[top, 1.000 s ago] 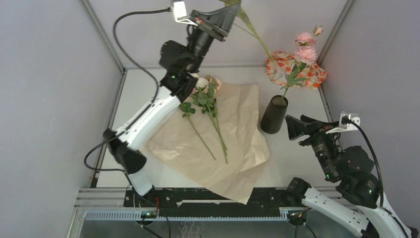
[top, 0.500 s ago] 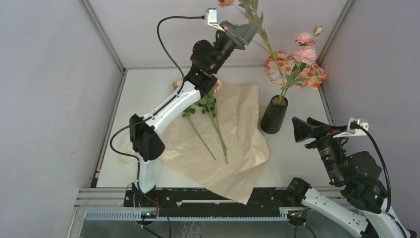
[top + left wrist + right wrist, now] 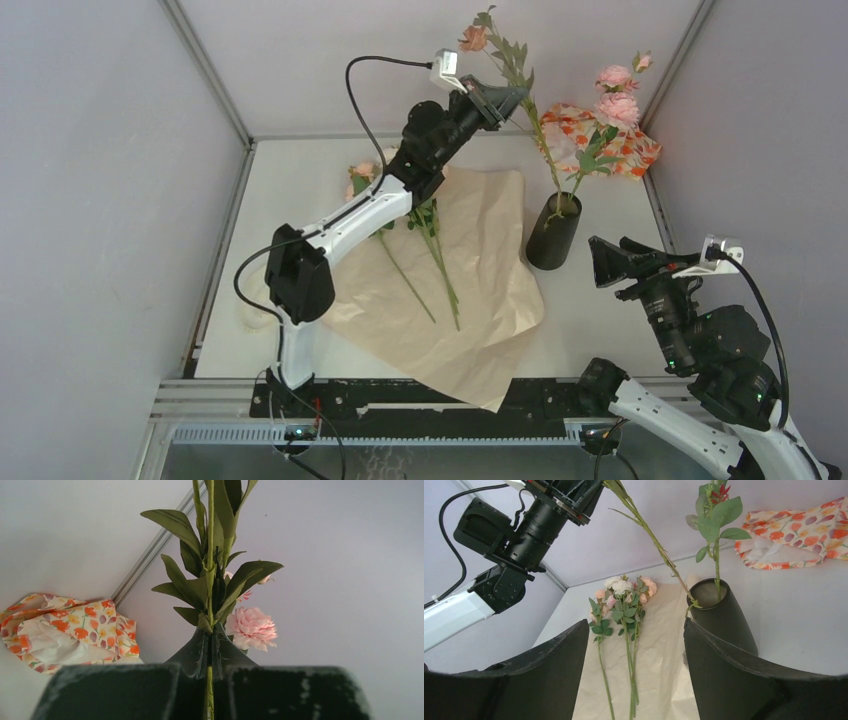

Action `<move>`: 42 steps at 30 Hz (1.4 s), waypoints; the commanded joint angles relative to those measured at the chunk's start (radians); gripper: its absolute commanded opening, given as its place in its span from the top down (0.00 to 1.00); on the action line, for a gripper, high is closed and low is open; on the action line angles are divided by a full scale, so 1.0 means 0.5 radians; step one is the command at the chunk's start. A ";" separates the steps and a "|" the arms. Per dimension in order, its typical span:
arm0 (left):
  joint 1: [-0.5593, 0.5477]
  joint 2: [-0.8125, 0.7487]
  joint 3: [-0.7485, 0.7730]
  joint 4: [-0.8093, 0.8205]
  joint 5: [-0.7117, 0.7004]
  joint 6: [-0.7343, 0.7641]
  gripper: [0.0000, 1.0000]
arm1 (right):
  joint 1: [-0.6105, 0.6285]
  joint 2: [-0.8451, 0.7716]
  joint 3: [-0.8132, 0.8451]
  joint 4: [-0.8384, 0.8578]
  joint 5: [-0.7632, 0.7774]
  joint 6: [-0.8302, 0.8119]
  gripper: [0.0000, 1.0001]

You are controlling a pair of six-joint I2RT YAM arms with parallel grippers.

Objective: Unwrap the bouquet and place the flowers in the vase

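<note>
Flower time: left claw (image 3: 505,98) is squeezed tight on one stem (image 3: 540,150), its bottom tip at the vase (image 3: 553,235) mouth (one bloom (image 3: 617,108) sits inside). Next, push it straight down, then let go. Right claw (image 3: 610,258) waits wide apart, empty.

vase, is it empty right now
No, the vase stands upright with a leafy stem of pink flowers rising from its mouth.
</note>
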 commanded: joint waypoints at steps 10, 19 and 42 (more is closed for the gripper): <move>-0.021 0.056 -0.119 0.012 -0.027 0.101 1.00 | 0.012 0.008 -0.042 0.044 -0.005 0.004 0.22; -0.126 0.089 -0.201 -0.090 -0.123 0.281 1.00 | 0.010 0.016 -0.080 0.046 0.008 0.000 0.22; -0.348 -0.012 -0.210 -0.419 -0.432 0.742 0.65 | 0.011 0.027 -0.146 0.069 0.019 0.021 0.21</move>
